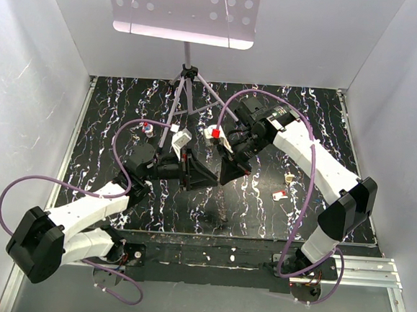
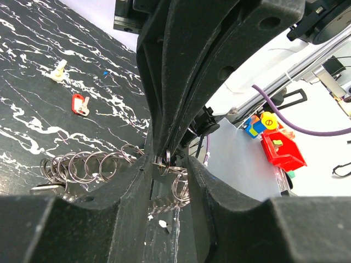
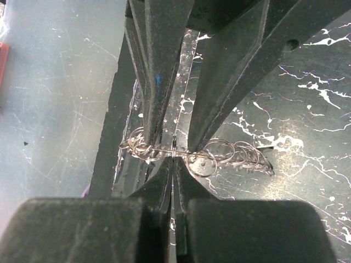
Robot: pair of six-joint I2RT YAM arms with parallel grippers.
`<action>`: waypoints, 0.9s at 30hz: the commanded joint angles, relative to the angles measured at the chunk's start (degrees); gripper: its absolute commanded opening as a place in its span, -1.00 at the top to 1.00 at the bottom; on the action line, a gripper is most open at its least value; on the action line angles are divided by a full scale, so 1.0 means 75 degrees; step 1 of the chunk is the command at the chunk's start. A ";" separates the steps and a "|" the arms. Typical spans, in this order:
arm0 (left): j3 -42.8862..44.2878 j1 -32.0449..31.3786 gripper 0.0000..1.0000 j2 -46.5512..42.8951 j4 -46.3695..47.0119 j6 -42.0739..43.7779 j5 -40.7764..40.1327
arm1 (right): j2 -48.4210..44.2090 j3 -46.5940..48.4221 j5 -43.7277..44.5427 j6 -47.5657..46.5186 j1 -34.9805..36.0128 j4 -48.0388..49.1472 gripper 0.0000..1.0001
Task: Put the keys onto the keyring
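The keyring [image 3: 219, 150], a thin grey wire hoop fringed with small metal rings, is held edge-on above the dark marbled table, and its fringe [image 2: 82, 167] trails left in the left wrist view. My right gripper [image 3: 174, 158] is shut, pinching one small ring on the hoop's wire. My left gripper [image 2: 167, 164] straddles that same spot from the opposite side, its jaws apart and one fingertip [image 3: 151, 137] against the wire on each side of the right gripper's tip. Two keys lie loose on the table to the right: a red key [image 1: 280, 195] [image 2: 80, 104] and a cream key [image 1: 289, 178] [image 2: 57, 71].
A music stand's tripod [image 1: 187, 82] rises behind the grippers, its perforated desk [image 1: 184, 9] overhead. A small coloured piece [image 1: 147, 128] lies at the back left. White walls enclose the table. A red bin [image 2: 282, 150] sits beyond the table's near edge.
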 commanded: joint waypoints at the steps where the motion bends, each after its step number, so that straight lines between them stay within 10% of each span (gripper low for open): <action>1: 0.0158 -0.0066 0.40 0.0036 -0.0026 0.0139 0.0131 | -0.0013 0.0335 -0.0371 0.0071 -0.0043 -0.0416 0.97; 27: 0.0334 -0.0230 0.60 -0.0034 -0.0471 0.0455 -0.0185 | 0.0034 0.0299 -0.0394 0.0165 -0.0054 -0.0381 0.97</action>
